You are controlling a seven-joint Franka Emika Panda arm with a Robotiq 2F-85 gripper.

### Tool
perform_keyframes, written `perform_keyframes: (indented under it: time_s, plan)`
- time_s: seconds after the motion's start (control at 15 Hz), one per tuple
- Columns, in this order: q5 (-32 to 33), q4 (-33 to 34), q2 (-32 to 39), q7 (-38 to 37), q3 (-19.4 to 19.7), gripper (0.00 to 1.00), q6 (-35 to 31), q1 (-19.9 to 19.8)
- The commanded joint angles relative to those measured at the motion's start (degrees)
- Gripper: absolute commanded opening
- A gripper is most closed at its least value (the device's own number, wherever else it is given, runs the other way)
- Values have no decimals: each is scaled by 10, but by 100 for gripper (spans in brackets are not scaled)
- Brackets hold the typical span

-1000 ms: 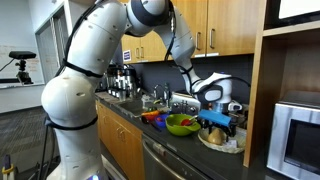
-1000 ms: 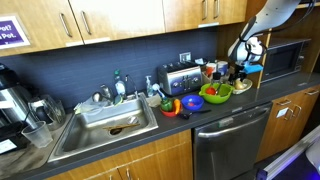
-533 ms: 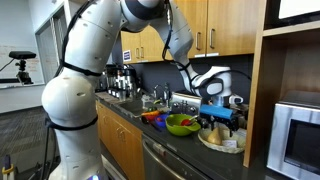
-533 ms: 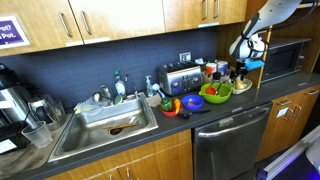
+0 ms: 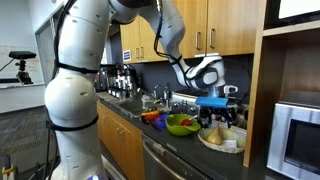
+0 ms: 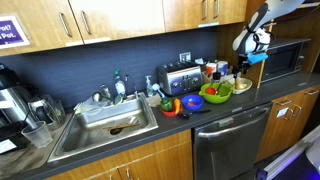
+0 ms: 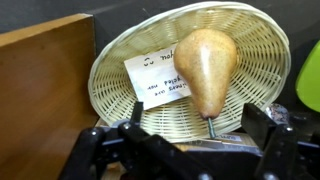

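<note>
In the wrist view a tan pear (image 7: 205,68) with its stem toward me lies in a round wicker basket (image 7: 118,62), partly on a white paper note (image 7: 158,80). My gripper (image 7: 198,135) hangs open above the basket's near rim, with nothing between its black fingers (image 7: 268,125). In both exterior views the gripper (image 5: 221,112) (image 6: 243,66) is well above the basket (image 5: 222,143) at the counter's end, clear of the pear.
A green bowl (image 5: 181,124) (image 6: 215,97) sits just beside the basket, with red and orange items (image 6: 170,105) further along. A toaster (image 6: 180,78) stands by the backsplash, and beyond it a sink (image 6: 105,125). A microwave (image 5: 300,135) and a wooden cabinet side (image 7: 45,90) flank the basket.
The gripper has risen straight up from the basket, still open; the pear stays in the basket.
</note>
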State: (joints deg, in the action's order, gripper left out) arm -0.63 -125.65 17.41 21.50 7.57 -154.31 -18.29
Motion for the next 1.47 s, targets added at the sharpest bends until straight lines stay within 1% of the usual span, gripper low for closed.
perform_keyframes:
  time_s: [0.0, 0.47, 0.87, 1.07, 1.4]
  plan:
    - [54, -46, -50, -39, 15, 100, 8, 38]
    - [193, -97, -103, -128, 17, 100, 24, 111]
    - [307, -119, -141, -198, -3, 100, 46, 161]
    - [337, -121, -149, -211, -23, 100, 62, 178]
    - [362, -115, -140, -217, -55, 100, 89, 199]
